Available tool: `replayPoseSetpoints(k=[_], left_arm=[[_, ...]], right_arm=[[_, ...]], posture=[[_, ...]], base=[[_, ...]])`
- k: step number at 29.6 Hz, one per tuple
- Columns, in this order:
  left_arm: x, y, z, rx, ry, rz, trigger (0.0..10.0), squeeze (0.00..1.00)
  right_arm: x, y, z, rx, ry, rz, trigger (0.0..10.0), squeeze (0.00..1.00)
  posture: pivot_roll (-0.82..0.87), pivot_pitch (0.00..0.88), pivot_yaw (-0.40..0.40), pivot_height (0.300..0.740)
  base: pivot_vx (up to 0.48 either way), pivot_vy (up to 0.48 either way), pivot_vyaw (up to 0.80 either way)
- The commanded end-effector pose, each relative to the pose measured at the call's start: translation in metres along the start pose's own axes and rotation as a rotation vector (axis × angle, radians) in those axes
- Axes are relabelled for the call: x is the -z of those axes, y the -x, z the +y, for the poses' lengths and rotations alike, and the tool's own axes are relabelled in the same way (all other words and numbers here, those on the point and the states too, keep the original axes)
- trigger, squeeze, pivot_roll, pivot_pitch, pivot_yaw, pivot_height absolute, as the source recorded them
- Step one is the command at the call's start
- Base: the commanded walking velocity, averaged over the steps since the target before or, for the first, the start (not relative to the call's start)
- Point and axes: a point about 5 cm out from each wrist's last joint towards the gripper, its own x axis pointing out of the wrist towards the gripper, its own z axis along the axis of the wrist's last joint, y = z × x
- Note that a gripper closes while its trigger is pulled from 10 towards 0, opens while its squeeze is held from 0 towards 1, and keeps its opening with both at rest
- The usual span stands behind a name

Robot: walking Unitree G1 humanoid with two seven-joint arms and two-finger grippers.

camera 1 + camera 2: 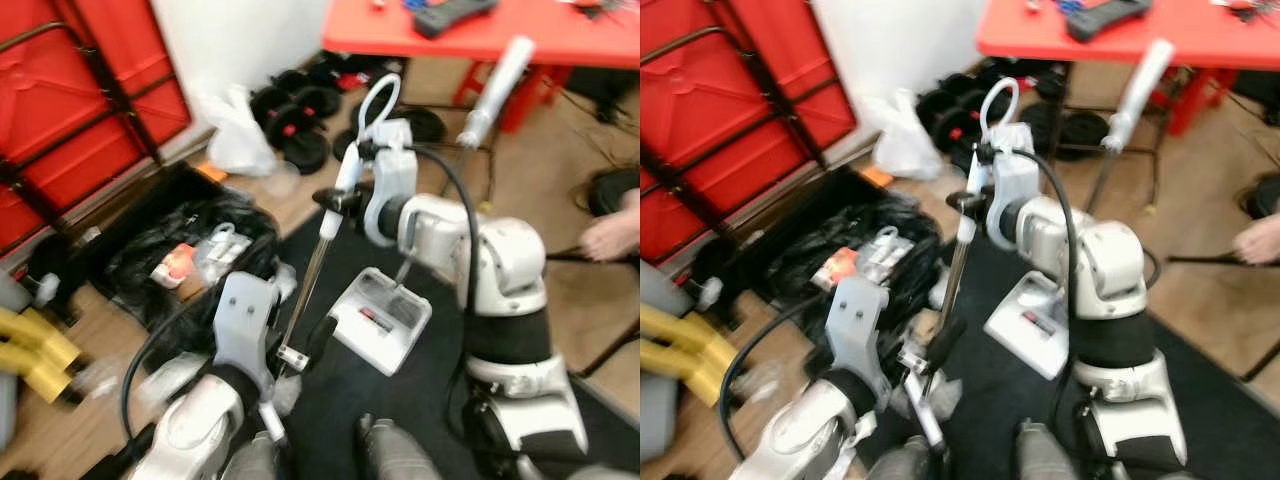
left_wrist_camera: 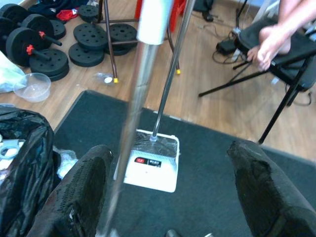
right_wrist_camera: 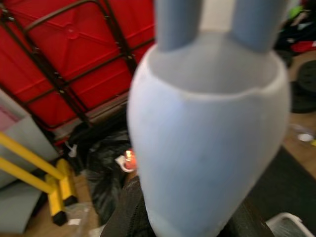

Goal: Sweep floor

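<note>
Your broom (image 1: pixel 305 285) stands almost upright, right gripper (image 1: pixel 340 198) pinching it high, left gripper (image 1: pixel 300 355) spread around it low.

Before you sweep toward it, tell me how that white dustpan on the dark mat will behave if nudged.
The dustpan looks like thin white plastic, so probably light and easily shoved. Its tall upright handle puts weight high, so a knock may tip it. The dark mat looks textured, so it may drag rather than glide.
</note>
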Motion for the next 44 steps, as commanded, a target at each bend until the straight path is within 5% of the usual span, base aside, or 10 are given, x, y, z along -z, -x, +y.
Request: replayPoseSetpoints(k=[1,11,18,25,31,44], left_arm=[[0.006,0.002,0.002,-0.018,-0.006,0.027,10.0,0.00],[0.005,0.002,0.003,-0.022,-0.017,0.023,10.0,0.00],[0.005,0.001,0.003,-0.025,-0.016,0.021,10.0,0.00],[0.004,0.002,0.003,-0.024,-0.014,0.022,10.0,0.00],[0.005,0.002,0.002,-0.021,-0.009,0.023,10.0,0.00],[0.005,0.003,0.001,-0.020,-0.001,0.024,10.0,0.00]], right_arm=[[-0.003,0.002,0.006,-0.032,-0.001,-0.012,10.0,0.00],[-0.004,0.003,-0.003,0.014,0.040,-0.027,10.0,0.00],[-0.018,0.002,-0.016,0.087,0.237,-0.105,10.0,0.00],[-0.042,0.003,-0.010,0.043,0.332,-0.211,10.0,0.00],[-0.069,0.011,0.002,-0.063,0.303,-0.349,10.0,0.00],[-0.087,0.011,0.009,-0.194,0.210,-0.468,10.0,0.00]], posture=[[-0.12,0.241,0.018,0.740],[-0.12,0.241,0.018,0.740],[-0.11,0.244,0.017,0.740],[-0.11,0.247,0.015,0.740],[-0.11,0.249,0.015,0.740],[-0.10,0.251,0.009,0.740]], base=[[0.000,0.000,-0.75],[0.000,0.000,-0.47],[0.000,0.000,0.00],[0.000,0.000,0.00],[0.000,0.000,0.00],[0.000,0.000,0.00]])
